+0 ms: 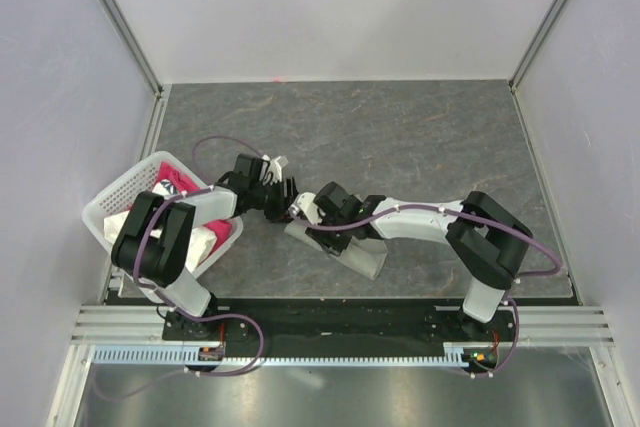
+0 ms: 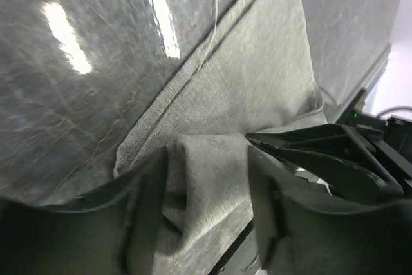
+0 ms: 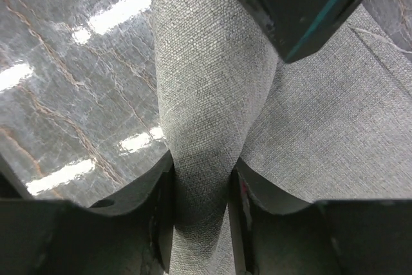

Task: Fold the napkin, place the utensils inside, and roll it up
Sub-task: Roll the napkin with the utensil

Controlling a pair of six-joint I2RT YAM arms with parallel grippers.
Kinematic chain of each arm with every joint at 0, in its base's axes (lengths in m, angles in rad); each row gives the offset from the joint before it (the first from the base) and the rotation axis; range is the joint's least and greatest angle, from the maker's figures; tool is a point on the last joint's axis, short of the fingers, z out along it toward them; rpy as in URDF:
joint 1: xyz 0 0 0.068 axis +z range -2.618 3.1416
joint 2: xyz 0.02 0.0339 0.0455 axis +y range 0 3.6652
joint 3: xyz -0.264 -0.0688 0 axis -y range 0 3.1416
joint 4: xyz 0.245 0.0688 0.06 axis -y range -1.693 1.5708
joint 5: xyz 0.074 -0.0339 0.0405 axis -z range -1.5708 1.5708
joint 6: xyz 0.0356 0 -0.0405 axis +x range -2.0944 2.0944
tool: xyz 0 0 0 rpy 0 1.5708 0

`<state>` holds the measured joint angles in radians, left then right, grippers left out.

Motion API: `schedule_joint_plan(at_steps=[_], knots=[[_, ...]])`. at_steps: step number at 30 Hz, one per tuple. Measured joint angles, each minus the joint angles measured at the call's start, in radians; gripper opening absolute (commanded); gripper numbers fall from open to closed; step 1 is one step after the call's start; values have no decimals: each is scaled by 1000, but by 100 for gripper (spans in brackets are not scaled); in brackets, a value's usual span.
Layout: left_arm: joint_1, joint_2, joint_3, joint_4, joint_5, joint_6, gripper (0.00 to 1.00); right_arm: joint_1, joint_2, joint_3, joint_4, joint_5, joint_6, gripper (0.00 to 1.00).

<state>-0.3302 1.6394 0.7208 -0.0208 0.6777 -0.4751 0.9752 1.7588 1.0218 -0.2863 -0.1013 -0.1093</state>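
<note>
the right gripper (image 3: 199, 192) is clamped on the napkin (image 2: 251, 82): its 2 fingers pinch a narrow waist of the grey-green cloth, which rises from between them in a taut, draped ridge and spreads out flat on the table (image 2: 64, 94) just beyond and to the side of the fingertips. the left gripper (image 2: 207, 178) sits close beside it, and its fingers are open around a looser, bunched fold of the same cloth that fills the gap from pad to pad; i don't read that as a grip, only as cloth lying loosely between them. seen from above, both grippers meet over 1 end of the napkin, and the rest of it lies as a folded strip under the right forearm.

the cloth looks thin, light and limp. it will sag and crease wherever it hangs unsupported, and a single layer could slide out of a shallow pinch. the hemmed edge and corners, just ahead of the left fingers, look like the firmest places to hold, with the 2 grips spread apart so the fold stays straight.

no utensils show in any view. behind the left gripper, a white basket (image 1: 110, 197) holds a pink cloth (image 1: 170, 172) and a white cloth (image 1: 205, 242).
</note>
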Motion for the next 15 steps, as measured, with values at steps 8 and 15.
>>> schedule_joint_plan(at_steps=[8, 15], knots=[[10, -122, 38, -103, -159, 2, 74, -118, 14, -1, 8, -243, 18, 39], [15, -198, -17, -76, -180, 2, 74, -214, 56, 0, 29, -455, 33, 38]])
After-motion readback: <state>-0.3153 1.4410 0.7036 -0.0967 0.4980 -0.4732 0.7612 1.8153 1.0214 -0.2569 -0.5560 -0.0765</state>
